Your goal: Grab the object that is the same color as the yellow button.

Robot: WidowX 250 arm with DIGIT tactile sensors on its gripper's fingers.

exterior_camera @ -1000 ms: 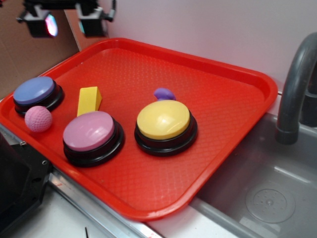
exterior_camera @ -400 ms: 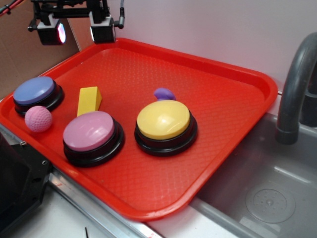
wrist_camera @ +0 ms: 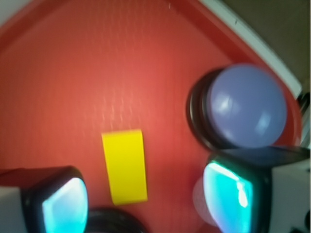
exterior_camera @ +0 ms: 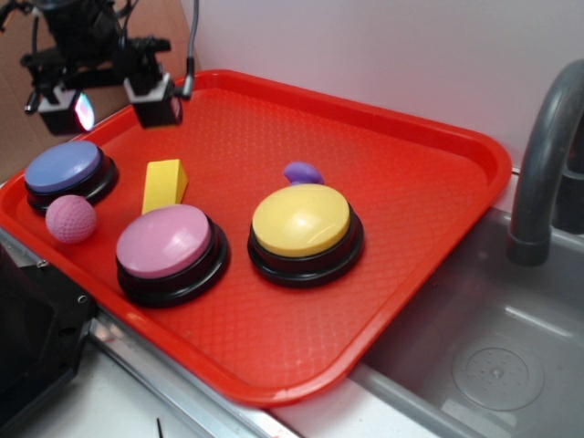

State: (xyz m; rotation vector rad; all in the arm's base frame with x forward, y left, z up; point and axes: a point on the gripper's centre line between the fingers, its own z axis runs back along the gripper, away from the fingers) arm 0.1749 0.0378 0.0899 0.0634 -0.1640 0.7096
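A red tray (exterior_camera: 429,173) with a fine waffle texture fills most of the scene, sitting on a pale counter with a plain light wall behind it and brown cardboard at the far left corner. To the right there's a grey sink basin (exterior_camera: 493,365) with a round drain, and a dark grey faucet (exterior_camera: 543,164) curving up beside the tray's edge. On the tray, the yellow button (exterior_camera: 301,221) sits near the middle on its black base, a small purple piece (exterior_camera: 303,172) just behind it. Left of that is the pink button (exterior_camera: 164,242), and further left the blue button (exterior_camera: 64,168) with a pink dimpled ball (exterior_camera: 70,219) right against its front side. The yellow block (exterior_camera: 164,185) lies flat on bare tray between the blue and pink buttons, touching neither as far as the exterior view shows. The gripper (exterior_camera: 108,105) hangs over the tray's back left corner, above and behind the block, fingers spread wide with nothing between them. From the wrist camera, blurred, the block (wrist_camera: 124,166) sits in the gap between the two finger pads (wrist_camera: 228,196), with the blue button (wrist_camera: 243,107) off to one side.
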